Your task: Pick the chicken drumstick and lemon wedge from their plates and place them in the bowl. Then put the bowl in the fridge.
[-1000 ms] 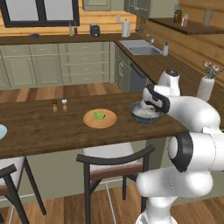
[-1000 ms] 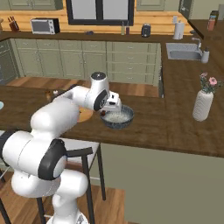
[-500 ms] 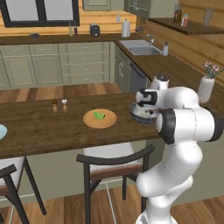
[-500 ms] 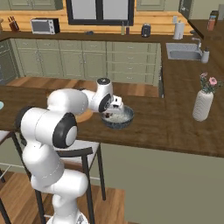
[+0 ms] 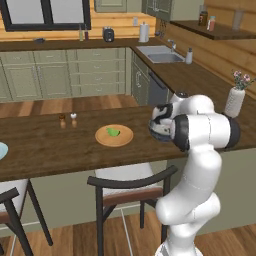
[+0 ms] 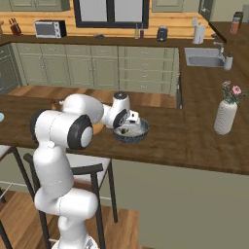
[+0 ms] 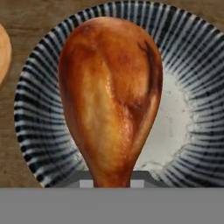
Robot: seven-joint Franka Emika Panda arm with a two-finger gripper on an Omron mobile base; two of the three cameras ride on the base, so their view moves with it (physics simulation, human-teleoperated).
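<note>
Releasing off-centre could bounce the drumstick [image 7: 109, 92] off the bowl [image 7: 41, 131] rim (gripper [image 6: 130, 118] nearly closed, pinching its bone end).

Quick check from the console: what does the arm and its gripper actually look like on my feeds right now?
The arm is glossy white, built of rounded, bulbous segments with dark grey-black rings and caps at the joints. It ends in a small white gripper with dark fingers. No cables show on it.

The arm folds forward at the elbow, its end effector [image 6: 130, 118] pointing down, closed on the chicken drumstick [image 7: 109, 94].
</note>
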